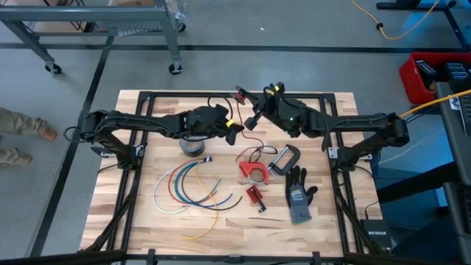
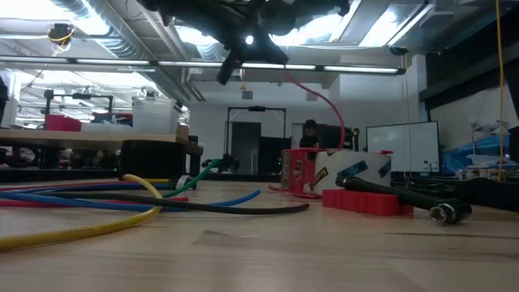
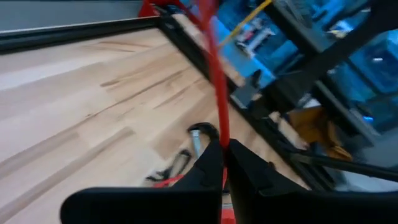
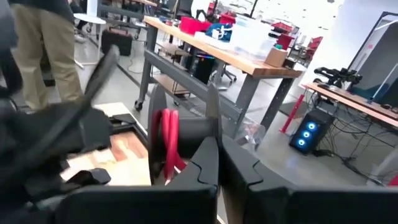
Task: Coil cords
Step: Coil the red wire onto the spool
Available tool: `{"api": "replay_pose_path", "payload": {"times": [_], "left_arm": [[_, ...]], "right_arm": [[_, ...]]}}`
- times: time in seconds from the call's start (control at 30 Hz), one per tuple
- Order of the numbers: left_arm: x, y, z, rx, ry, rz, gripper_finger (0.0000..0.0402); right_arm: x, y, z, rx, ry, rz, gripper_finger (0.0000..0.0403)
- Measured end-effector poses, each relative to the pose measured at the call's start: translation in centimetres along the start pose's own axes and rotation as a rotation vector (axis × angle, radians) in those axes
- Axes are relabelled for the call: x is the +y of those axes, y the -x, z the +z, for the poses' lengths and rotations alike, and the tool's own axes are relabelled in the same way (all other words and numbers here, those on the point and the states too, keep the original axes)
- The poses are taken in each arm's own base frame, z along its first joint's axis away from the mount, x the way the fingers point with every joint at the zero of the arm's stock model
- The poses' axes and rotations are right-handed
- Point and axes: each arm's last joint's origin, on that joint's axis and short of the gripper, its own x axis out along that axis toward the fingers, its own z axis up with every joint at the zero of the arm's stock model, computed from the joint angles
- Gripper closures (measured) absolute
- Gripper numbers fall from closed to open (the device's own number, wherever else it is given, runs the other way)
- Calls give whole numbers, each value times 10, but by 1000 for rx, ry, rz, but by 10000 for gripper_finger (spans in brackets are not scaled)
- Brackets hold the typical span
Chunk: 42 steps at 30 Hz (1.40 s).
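From my station I see grey concrete floor (image 1: 294, 22) around the wooden table (image 1: 132, 221). A wheeled metal cart (image 1: 110, 29) stands at the far left, a red toolbox (image 1: 423, 73) at the right. Ceiling light strips (image 2: 381, 20) glow above workbenches (image 2: 89, 138), a doorway (image 2: 255, 138) and a whiteboard (image 2: 401, 146).

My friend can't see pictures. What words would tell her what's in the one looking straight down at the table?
Two dark robot arms meet above a wooden table, the left gripper shut on a thin red cord and the right gripper on a black spool wound with it. Below lie loose coloured cords, a grey work glove and a red tape dispenser.
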Motion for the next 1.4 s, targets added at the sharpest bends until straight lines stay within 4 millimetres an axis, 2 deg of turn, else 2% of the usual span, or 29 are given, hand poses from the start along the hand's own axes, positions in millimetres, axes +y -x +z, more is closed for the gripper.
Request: {"api": "replay_pose_path", "payload": {"times": [0.47, 0.9, 1.2, 1.4], "left_arm": [[-5, 0, 4, 17, 5, -120, 401], [4, 0, 13, 110, 38, -238, 401], [10, -1, 18, 106, 76, -225, 401], [9, 0, 15, 109, -41, -227, 391]], "right_arm": [[12, -11, -19, 95, 152, 24, 400], [14, -9, -32, 204, 285, 85, 400], [16, -8, -35, 224, 294, 149, 400], [16, -9, -34, 212, 258, 136, 400]]}}
